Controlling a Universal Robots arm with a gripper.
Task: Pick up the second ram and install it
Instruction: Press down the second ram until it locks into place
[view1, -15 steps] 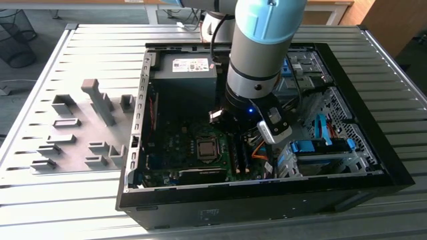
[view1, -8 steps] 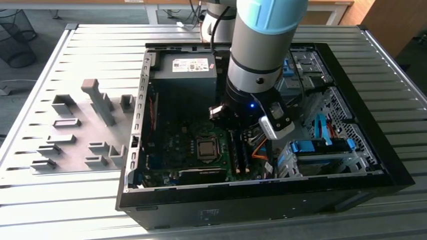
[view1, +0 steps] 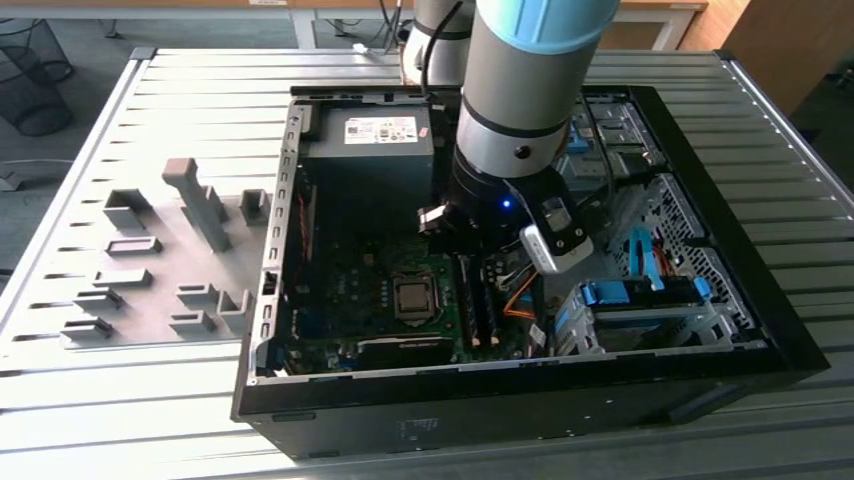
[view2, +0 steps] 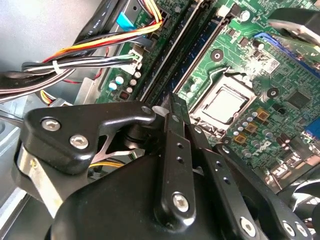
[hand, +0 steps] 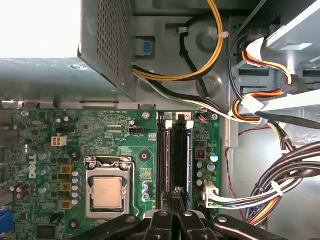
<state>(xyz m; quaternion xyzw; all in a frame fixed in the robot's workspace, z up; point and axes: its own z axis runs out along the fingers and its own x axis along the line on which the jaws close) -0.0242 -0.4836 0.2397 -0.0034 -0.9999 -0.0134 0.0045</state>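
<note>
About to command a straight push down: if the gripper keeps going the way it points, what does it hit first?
Most likely the black memory slots on the motherboard: in both wrist views the gripper sits right over them, beside the CPU socket. How much gap remains is unclear.

A robotics lab or workshop: an opened desktop computer case (view1: 747, 330) sits on a slatted metal workbench (view1: 160, 400) beside grey holder blocks (view1: 200, 200).
</note>
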